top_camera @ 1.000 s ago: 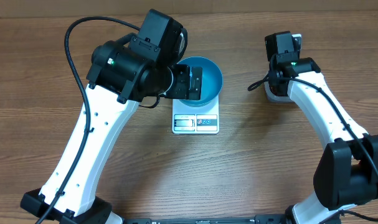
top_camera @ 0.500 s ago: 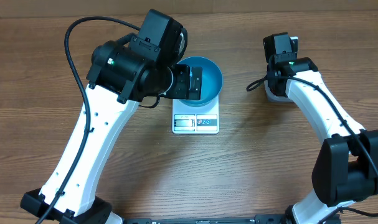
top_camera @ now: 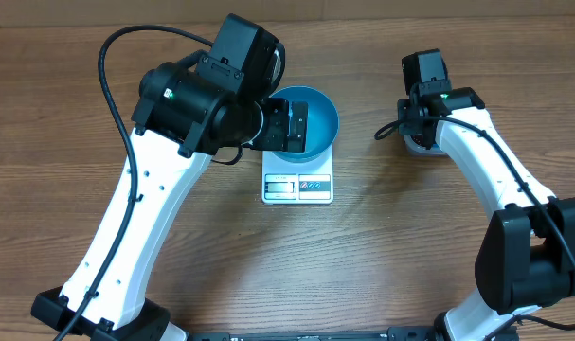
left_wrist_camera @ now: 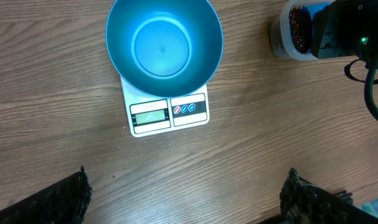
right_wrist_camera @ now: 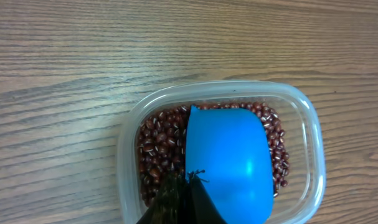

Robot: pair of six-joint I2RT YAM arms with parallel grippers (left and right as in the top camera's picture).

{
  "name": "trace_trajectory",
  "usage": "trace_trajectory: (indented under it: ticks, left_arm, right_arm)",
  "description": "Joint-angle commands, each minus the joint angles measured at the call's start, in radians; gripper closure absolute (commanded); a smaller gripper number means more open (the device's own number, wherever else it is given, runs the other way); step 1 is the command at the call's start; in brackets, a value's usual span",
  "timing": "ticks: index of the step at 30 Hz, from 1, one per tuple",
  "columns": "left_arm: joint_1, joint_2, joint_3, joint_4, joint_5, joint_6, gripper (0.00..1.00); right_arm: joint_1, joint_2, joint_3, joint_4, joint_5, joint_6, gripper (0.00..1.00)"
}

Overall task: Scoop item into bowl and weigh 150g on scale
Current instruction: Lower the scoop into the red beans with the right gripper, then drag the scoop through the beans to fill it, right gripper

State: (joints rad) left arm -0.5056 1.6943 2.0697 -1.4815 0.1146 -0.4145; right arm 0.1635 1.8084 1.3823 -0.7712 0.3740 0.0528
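checking your left end effector (left_wrist_camera: 187,190): jaws stand wide, nothing between them. only the two dark fingertips (left_wrist_camera: 64,199) show, at the bottom corners of the left wrist view. it hangs above the bowl (left_wrist_camera: 164,46) and the scale (left_wrist_camera: 170,113), touching neither as far as i can tell.

the bright-blue bowl sits on the white scale and covers its far part. the display window and button panel stick out at the near edge. the bowl's inside shows plain blue. display digits are too small to read.

your right end effector (right_wrist_camera: 184,198) is closed tight on the blue scoop (right_wrist_camera: 229,162). the fingers meet at the scoop's near end, so the handle is hidden. the scoop's cup is down inside the clear tub (right_wrist_camera: 127,134), on top of the beans (right_wrist_camera: 157,149). can't tell if anything is in the cup.

the red-brown beans are all in the tub, showing left, beyond and right of the scoop. the tub stands on the wooden surface (top_camera: 382,256), to the right of the scale and well apart from it. overhead, your right arm covers most of it.
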Motion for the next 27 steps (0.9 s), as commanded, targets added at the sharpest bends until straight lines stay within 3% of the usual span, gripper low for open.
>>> trace_trajectory:
  ticks: [1, 27]
  left_arm:
    - [0.006, -0.021, 0.022, 0.001, -0.014, 0.018, 0.01]
    - [0.006, -0.021, 0.022, 0.001, -0.014, 0.018, 0.0]
  right_arm:
    - [0.003, 0.011, 0.025, 0.0, -0.063, 0.05, 0.96]
    - [-0.243, 0.011, 0.025, -0.032, -0.523, 0.047, 0.96]
